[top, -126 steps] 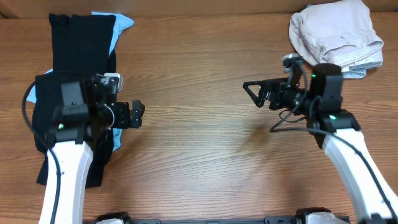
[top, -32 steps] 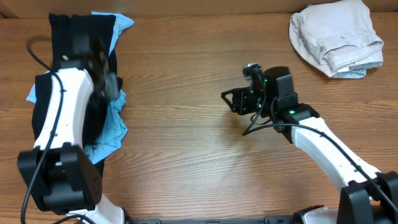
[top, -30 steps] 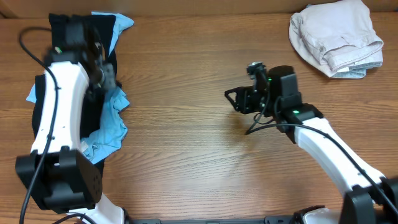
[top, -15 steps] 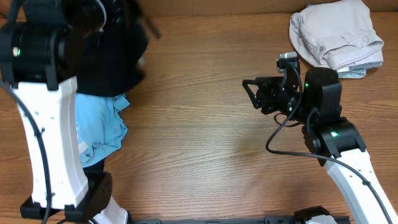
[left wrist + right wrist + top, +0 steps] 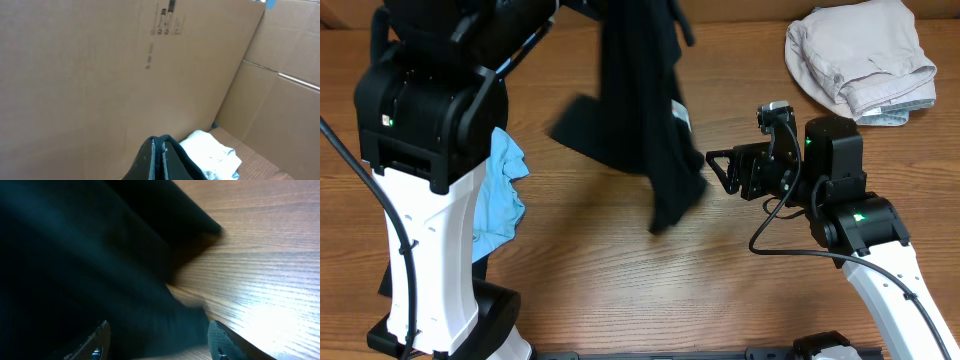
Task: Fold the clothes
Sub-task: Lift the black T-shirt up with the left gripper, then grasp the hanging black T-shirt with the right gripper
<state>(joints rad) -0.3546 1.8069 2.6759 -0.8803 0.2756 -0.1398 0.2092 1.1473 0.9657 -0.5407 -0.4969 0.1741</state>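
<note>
A black garment hangs in the air over the middle of the table, its lower end near the wood. My left gripper is raised high and shut on its top edge; the overhead view hides those jaws at the upper border. My right gripper is open just right of the garment's lower end. In the right wrist view the black garment fills the left and reaches between the fingers of the right gripper, which do not close on it.
A light blue garment lies at the left beside the left arm's base. A pile of white and beige clothes sits at the back right, also seen as the pale bundle. Cardboard walls stand behind the wooden table.
The left arm rose and swung right, lifting the black garment off the left pile to hang over the table's middle. The right gripper became less open.
</note>
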